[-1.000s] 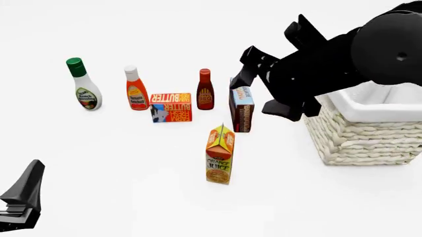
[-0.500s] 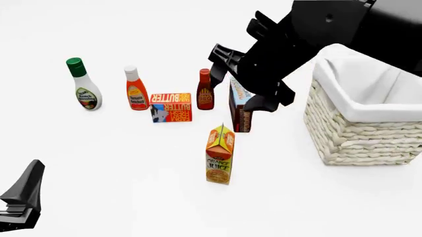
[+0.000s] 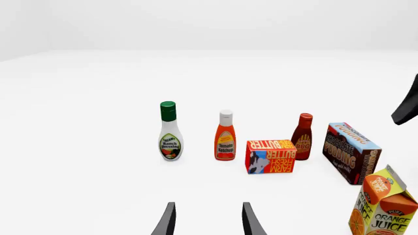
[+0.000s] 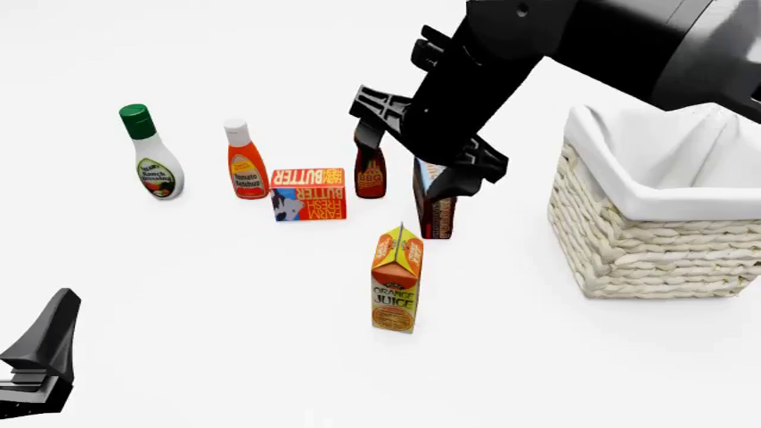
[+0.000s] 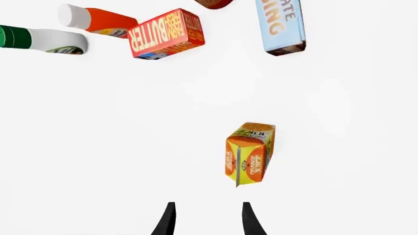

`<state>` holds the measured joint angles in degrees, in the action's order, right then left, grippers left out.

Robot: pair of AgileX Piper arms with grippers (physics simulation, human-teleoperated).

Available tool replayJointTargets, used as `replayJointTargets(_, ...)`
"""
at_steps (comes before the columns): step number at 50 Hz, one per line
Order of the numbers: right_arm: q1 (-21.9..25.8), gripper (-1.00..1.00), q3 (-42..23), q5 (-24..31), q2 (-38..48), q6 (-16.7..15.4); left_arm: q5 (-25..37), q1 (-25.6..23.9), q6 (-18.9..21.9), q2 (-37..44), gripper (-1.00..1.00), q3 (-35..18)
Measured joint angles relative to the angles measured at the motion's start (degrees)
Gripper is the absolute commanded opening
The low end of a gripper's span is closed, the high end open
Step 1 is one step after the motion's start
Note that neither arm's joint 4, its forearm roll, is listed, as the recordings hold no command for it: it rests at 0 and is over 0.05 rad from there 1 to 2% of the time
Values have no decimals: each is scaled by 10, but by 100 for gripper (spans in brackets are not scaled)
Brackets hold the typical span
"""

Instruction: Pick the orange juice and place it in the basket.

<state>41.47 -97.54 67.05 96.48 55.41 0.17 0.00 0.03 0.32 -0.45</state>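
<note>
The orange juice [image 4: 397, 281] is a small orange and yellow gable-top carton standing upright in the middle of the table, also seen in the right wrist view [image 5: 249, 153] and the left wrist view [image 3: 385, 209]. The basket [image 4: 648, 245], cream wicker with a white cloth lining, stands to its right. My right gripper [image 4: 398, 162] hangs open above the row of groceries behind the carton; its fingers [image 5: 168, 219] are apart with nothing between them. My left gripper [image 4: 42, 357] rests open at the front left corner, far from the carton, with its fingers [image 3: 251, 221] spread.
Behind the carton stands a row: a green-capped ranch dressing bottle [image 4: 152, 165], a ketchup bottle [image 4: 245, 165], a flat butter box [image 4: 309, 193], a dark sauce bottle [image 4: 370, 178] and a brown-and-blue pudding box [image 4: 437, 212], the last two partly covered by the right arm.
The right arm has swung left from over the basket's near corner to above the sauce bottle and pudding box. The left arm and all groceries have stayed put.
</note>
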Motion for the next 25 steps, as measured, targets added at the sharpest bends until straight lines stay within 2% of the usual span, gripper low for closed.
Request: replayJointTargets(25, -4, 100, -6, 26, 32, -21, 0, 0, 0, 0, 100, 0)
